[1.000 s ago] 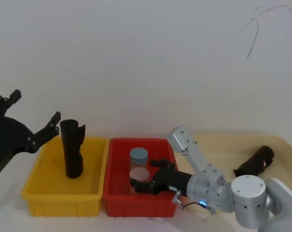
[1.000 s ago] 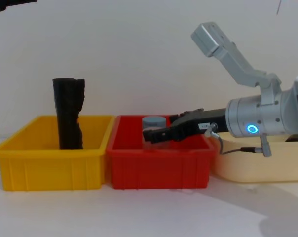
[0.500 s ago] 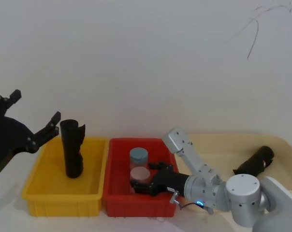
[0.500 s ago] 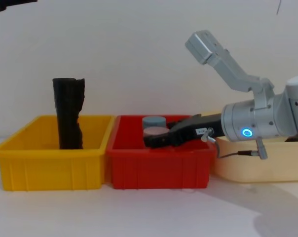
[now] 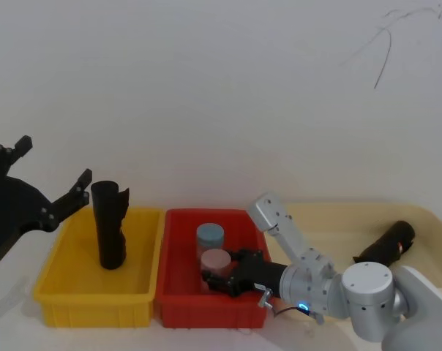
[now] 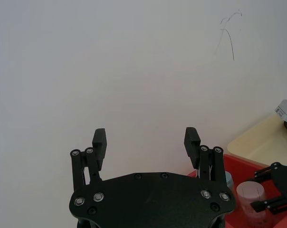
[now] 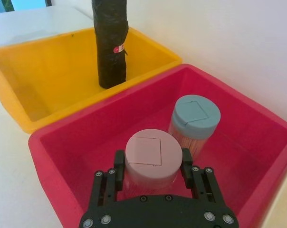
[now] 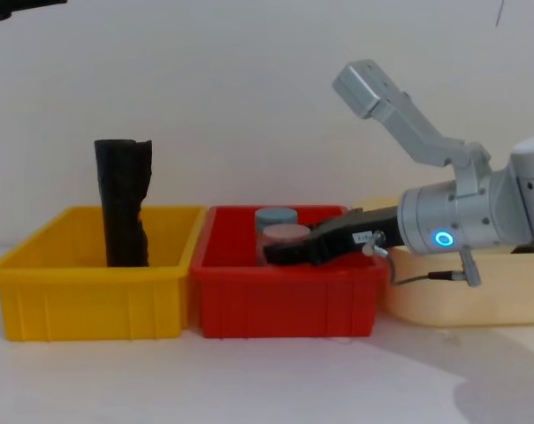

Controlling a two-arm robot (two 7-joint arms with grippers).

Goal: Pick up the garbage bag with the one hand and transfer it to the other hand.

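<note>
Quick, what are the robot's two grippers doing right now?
Left gripper: open, holding nothing, raised by the wall.
Right gripper: around the pink jar in the red bin, gripping it.

The yellow bin's (image 8: 90, 265) wall hides the foot of the garbage bag (image 8: 124, 215) in the chest view. The second black roll (image 5: 386, 245) lies partly behind the right arm, and the right gripper (image 7: 153, 166) covers the pink-lidded jar's (image 7: 152, 153) sides.
</note>
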